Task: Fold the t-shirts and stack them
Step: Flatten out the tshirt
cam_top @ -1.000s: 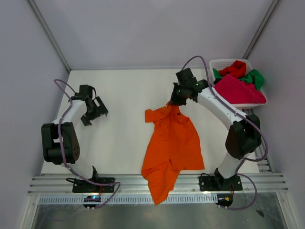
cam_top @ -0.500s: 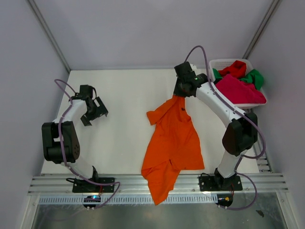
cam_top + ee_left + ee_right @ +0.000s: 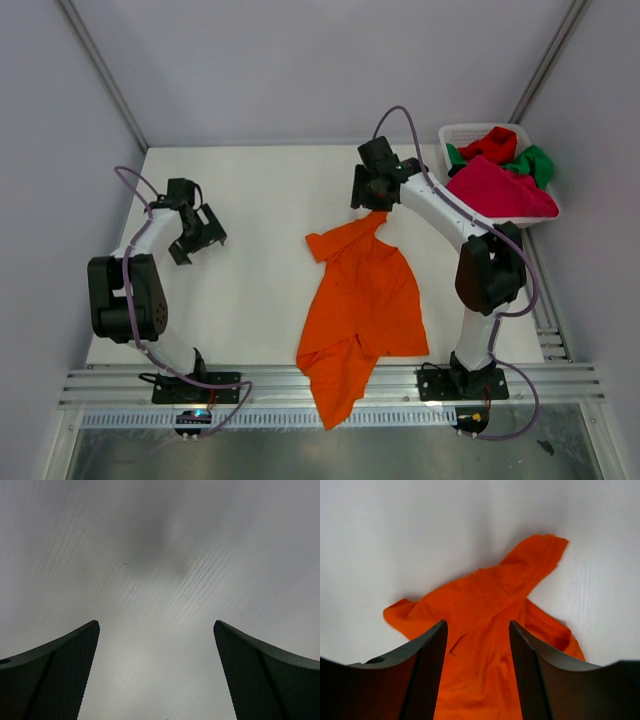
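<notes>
Your right hand (image 3: 366, 198) hangs over the far middle of the white bench (image 3: 270, 190), its fingers parted to a middling gap with nothing clamped between them. In the wrist view, the space between the two dark fingers of that hand (image 3: 477, 623) shows only cloth lying below. That cloth is the bright orange short-sleeved cloth t-shirt (image 3: 362, 295), spread loose and rumpled on the bench. Its far tip sits just under the right hand, and the body runs from there back toward the arm bases, with the near end draped over the bench edge onto the metal rail (image 3: 250, 385). Seen from the wrist, the orange t-shirt (image 3: 485, 595) shows a pointed fold reaching away beyond the right-side finger, and a crumpled sleeve lies out past the left-side finger.

Off to the right of that hand, near it but apart, stands the white plastic lattice basket (image 3: 455, 130) at the far right corner. A magenta-pink t-shirt (image 3: 500, 190) is heaped across it, with a red t-shirt (image 3: 492, 145) and a green t-shirt (image 3: 535, 162) bunched behind.

Your left hand (image 3: 203, 232) is well away on the other side, fingers spread wide and holding nothing — its wrist view (image 3: 155, 625) shows only bare bench (image 3: 160, 555) between them.
</notes>
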Robot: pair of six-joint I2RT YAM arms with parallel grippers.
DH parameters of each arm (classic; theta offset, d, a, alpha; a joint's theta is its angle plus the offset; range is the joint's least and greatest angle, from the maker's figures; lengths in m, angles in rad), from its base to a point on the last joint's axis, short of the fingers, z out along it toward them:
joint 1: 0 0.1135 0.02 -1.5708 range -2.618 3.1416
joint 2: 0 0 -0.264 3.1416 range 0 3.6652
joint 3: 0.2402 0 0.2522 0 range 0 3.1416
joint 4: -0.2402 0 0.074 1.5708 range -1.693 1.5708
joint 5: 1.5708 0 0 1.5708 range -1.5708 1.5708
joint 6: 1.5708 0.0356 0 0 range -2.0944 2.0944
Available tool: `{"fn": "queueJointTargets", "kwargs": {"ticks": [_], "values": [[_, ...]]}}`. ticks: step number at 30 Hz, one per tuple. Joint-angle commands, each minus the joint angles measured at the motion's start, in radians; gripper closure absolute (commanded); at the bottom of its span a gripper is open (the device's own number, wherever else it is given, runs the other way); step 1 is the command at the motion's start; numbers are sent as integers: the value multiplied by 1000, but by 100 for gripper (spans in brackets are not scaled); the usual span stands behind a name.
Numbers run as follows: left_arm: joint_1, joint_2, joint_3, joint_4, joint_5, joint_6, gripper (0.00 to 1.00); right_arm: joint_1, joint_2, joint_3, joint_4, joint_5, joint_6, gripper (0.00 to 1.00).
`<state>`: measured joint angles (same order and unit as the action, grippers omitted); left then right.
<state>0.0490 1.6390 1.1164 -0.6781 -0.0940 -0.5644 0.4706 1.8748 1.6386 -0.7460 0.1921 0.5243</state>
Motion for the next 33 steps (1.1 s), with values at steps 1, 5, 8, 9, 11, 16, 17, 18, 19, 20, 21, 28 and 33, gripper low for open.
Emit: {"fn": "queueJointTargets", "kwargs": {"ticks": [1, 5, 8, 9, 11, 16, 17, 18, 19, 20, 21, 28, 33], "values": [[3, -13, 19, -9, -1, 12, 1, 36, -51, 4, 83, -293, -160, 43], [3, -4, 23, -8, 7, 11, 1, 205, -13, 15, 16, -200, -403, 43], [5, -4, 23, -9, 10, 9, 1, 328, 24, 17, -42, -62, -571, 43], [5, -5, 23, -9, 10, 9, 1, 354, 38, 3, -49, -42, -624, 43], [3, -7, 22, -9, 7, 9, 1, 422, 47, -13, -46, 27, -659, 43], [5, -14, 19, -14, 0, 9, 1, 511, 104, -71, -27, 255, -718, 43], [3, -15, 17, -12, 0, 9, 1, 517, 118, -83, -12, 312, -715, 43], [5, -16, 17, -14, 2, 9, 1, 520, 159, -85, -6, 399, -702, 43], [5, -15, 17, -14, 4, 9, 1, 519, 182, -79, -6, 446, -692, 43], [3, -16, 16, -12, 7, 11, 1, 520, 238, -65, 3, 520, -681, 44], [3, -16, 16, -12, 8, 11, 1, 522, 239, -65, 16, 536, -681, 44], [3, -19, 16, -14, 5, 15, 1, 531, 297, -45, 77, 560, -670, 44], [5, -15, 16, -12, 5, 15, 1, 534, 288, -4, 63, 520, -664, 44]]}}
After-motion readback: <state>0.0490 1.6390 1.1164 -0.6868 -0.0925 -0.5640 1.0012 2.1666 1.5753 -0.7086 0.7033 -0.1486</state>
